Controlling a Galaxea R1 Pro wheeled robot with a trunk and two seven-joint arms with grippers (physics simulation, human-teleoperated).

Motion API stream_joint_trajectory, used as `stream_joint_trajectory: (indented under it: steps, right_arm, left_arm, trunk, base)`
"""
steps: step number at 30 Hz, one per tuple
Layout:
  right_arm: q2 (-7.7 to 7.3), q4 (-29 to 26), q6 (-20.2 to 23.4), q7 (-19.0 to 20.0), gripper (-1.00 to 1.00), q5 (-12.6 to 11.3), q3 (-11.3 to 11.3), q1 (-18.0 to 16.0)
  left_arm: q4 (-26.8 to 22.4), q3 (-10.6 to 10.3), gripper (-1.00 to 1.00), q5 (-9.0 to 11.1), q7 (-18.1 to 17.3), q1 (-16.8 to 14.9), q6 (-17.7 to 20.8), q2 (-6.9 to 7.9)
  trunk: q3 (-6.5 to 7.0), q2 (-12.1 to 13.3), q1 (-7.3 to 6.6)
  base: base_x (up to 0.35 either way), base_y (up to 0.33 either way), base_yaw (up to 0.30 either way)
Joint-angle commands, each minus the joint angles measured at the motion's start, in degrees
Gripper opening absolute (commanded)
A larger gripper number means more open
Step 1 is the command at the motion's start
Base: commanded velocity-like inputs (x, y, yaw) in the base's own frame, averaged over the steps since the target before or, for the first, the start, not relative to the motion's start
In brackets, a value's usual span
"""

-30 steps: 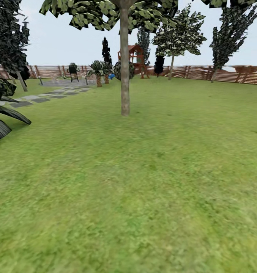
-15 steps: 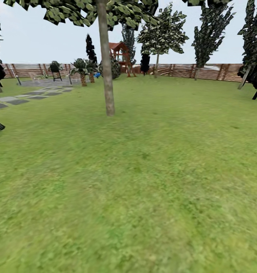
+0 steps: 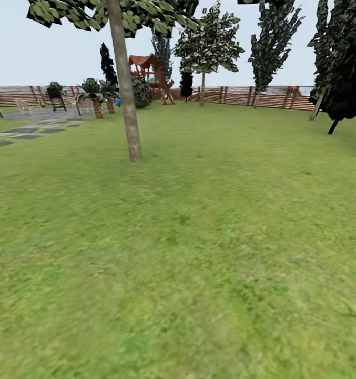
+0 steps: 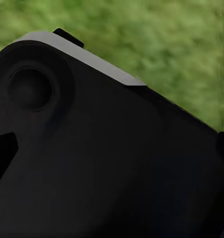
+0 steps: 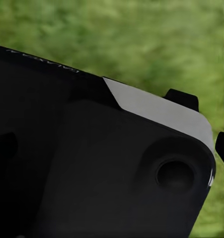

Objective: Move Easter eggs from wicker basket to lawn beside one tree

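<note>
No eggs or basket anywhere yet, just bright green lawn (image 3: 199, 237) and a pale straight-trunked tree (image 3: 126, 105) toward its left edge; can't tell either gripper's state. I'd keep scanning slowly for the basket

Bright green lawn (image 3: 199, 252), pale grey-brown tree (image 3: 126, 105) trunk with dark foliage speckled pale green. Brown slatted fence (image 3: 272, 97), red-roofed play tower (image 3: 146, 71), grey paving slabs (image 3: 25, 131), pale blue-white sky.

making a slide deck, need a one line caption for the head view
Open green lawn with a pale-trunked tree ahead, wooden fence and play tower behind it.
</note>
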Motion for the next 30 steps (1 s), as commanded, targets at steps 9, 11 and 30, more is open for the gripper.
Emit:
stream_joint_trajectory:
  steps: [9, 11, 30]
  right_arm:
    - [0.00, -0.12, 0.30, 0.17, 1.00, 0.60, -0.04, -0.01]
    - [0.00, -0.12, 0.30, 0.17, 1.00, 0.60, -0.06, -0.01]
    - [0.00, -0.13, 0.30, 0.17, 1.00, 0.60, -0.01, -0.01]
  left_arm:
    - [0.02, -0.17, 1.00, 0.36, -0.01, -0.02, -0.21, 0.00]
    - [0.02, -0.19, 1.00, 0.36, -0.01, -0.02, -0.21, 0.00]
    - [0.02, -0.20, 1.00, 0.36, -0.01, -0.02, -0.18, 0.00]
  trunk:
    - [-0.41, -0.02, 0.02]
    - [-0.48, -0.02, 0.02]
    - [-1.02, -0.02, 0.02]
  base:
    - [0.267, -0.252, -0.122]
    - [0.267, -0.252, -0.112]
    - [0.300, -0.135, -0.076]
